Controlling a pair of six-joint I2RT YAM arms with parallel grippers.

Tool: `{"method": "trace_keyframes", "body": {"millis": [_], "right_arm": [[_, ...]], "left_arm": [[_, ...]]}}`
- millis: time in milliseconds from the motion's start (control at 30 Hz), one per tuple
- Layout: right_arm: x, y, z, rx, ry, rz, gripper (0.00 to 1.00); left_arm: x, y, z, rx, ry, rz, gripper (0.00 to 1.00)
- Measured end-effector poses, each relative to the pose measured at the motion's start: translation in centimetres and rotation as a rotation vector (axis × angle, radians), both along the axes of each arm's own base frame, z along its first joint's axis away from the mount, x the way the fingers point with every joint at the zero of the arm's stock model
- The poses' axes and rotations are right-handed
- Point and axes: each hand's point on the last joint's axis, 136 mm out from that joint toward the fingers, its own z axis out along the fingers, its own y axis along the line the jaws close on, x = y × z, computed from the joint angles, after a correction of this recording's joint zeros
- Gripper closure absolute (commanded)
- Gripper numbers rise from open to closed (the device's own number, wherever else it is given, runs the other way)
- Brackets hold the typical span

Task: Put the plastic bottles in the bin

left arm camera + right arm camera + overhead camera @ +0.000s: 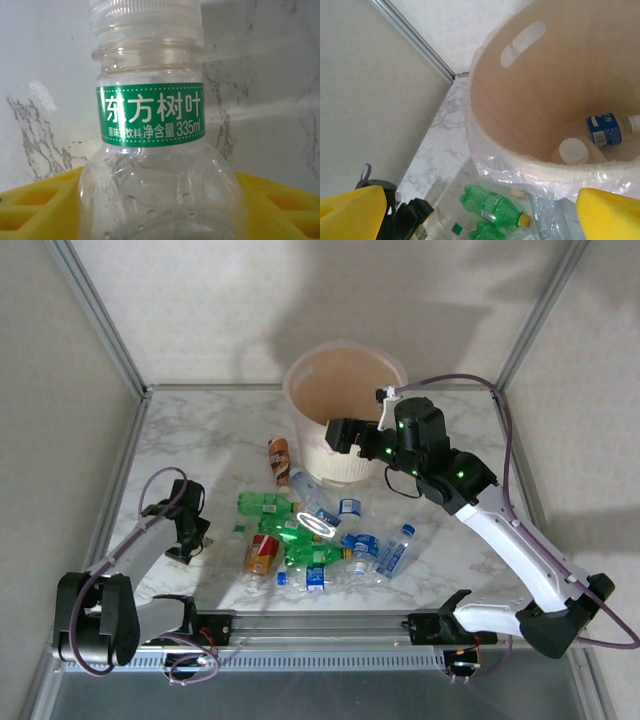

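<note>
Several plastic bottles lie in a heap at the table's middle: green ones (265, 504), one with a red-orange label (262, 552), blue-labelled clear ones (395, 552). At the heap's left edge my left gripper (187, 530) is low on the table. Its yellow fingers (40, 202) press both sides of a clear bottle with a green label (150, 117). The pale pink-beige bin (320, 455) stands at the back with its liner over the rim. My right gripper (480, 220) hovers open and empty above the bin's front rim (520, 165). A blue-labelled bottle (602, 129) lies inside the bin.
A brown-labelled bottle (279, 458) lies apart, left of the bin. Metal frame posts (100, 315) and pale walls close in the marble table (190, 440). A rail (320, 625) runs along the near edge between the arm bases.
</note>
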Motion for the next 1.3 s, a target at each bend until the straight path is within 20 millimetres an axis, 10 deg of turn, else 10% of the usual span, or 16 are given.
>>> {"method": "trace_keyframes", "body": {"millis": [400, 700, 967, 1300], "right_arm": [[0.1, 0.5, 1.1, 0.026, 0.002, 0.006, 0.03], [0.1, 0.4, 2.0, 0.009, -0.002, -0.004, 0.02], [-0.3, -1.0, 2.6, 0.032, -0.02, -0.056, 0.02], [-1.2, -3.4, 2.2, 0.049, -0.013, -0.135, 0.02]], "left_arm": [[1.6, 0.1, 2.6, 0.024, -0.058, -0.056, 0.45], [12.1, -0.7, 20.3, 0.106, -0.445, -0.183, 0.45], [18.8, -7.8, 34.5, 0.035, -0.786, -0.354, 0.45], [23.9, -20.6, 38.1, -0.131, -0.912, -0.597, 0.46]]}}
